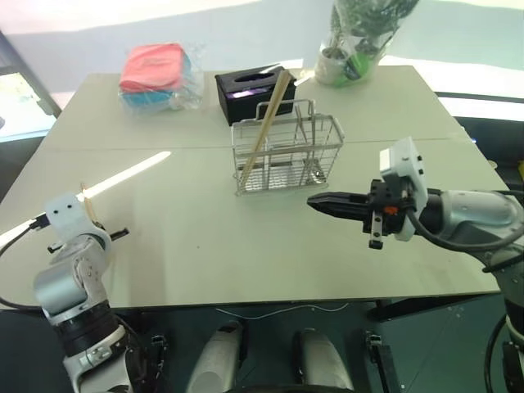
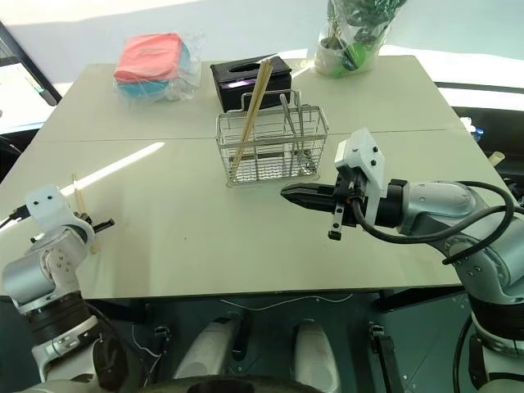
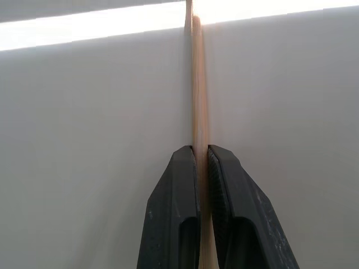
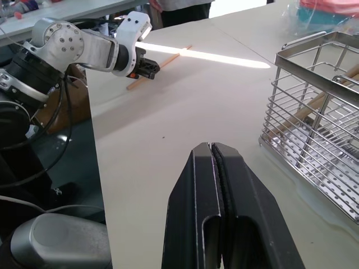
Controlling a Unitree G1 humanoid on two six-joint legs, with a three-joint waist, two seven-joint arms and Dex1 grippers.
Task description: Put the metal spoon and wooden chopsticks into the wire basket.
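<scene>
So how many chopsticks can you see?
4. Two chopsticks stand leaning in the wire basket, their tips poking above the rim. The other two chopsticks lie on the table near its left edge, pinched in the left tool. More could be hidden inside the basket.

Bare table (image 1: 205,237) lies open before the wire basket (image 1: 285,155); a black tissue box (image 1: 246,92) crowds just behind it.

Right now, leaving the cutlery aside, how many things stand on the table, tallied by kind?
wire basket: 1
black tissue box: 1
filled plastic bags: 2
Total: 4
</scene>
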